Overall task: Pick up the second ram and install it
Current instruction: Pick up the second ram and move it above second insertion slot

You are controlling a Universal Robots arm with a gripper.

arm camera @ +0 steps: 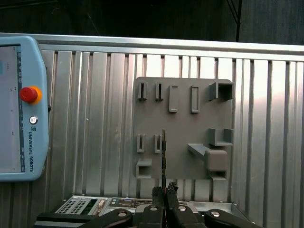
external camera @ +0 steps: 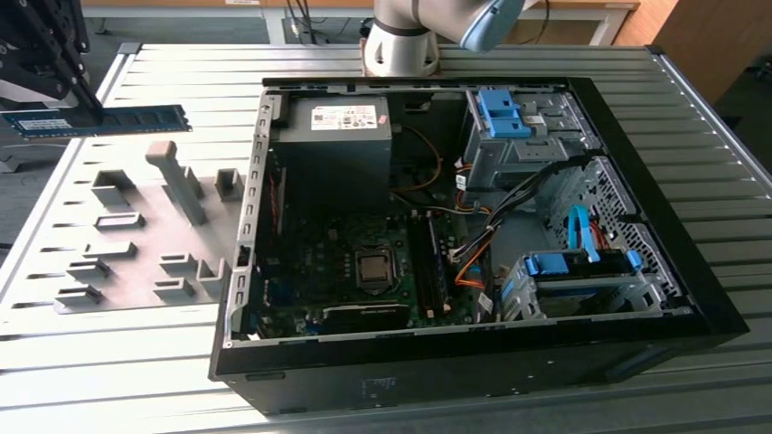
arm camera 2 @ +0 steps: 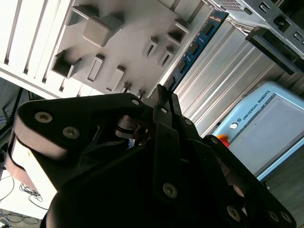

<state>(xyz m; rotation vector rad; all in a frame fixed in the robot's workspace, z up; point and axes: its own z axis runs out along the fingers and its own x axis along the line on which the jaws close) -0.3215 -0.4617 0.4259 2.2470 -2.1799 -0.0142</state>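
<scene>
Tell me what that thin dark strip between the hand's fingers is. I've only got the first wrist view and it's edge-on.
Observer: It's the second ram. The exterior view shows its blue-green face, held level, with the hand shut on it.
Operator: Is it touching the fixture plate?
Observer: No. In the exterior view it hangs in the air, apart from the grey fixture plate, to the exterior view's left of the PC case.
Operator: Is the case open?
Observer: Yes. Its side is off and the motherboard faces up, with long black slots near the middle.
</scene>
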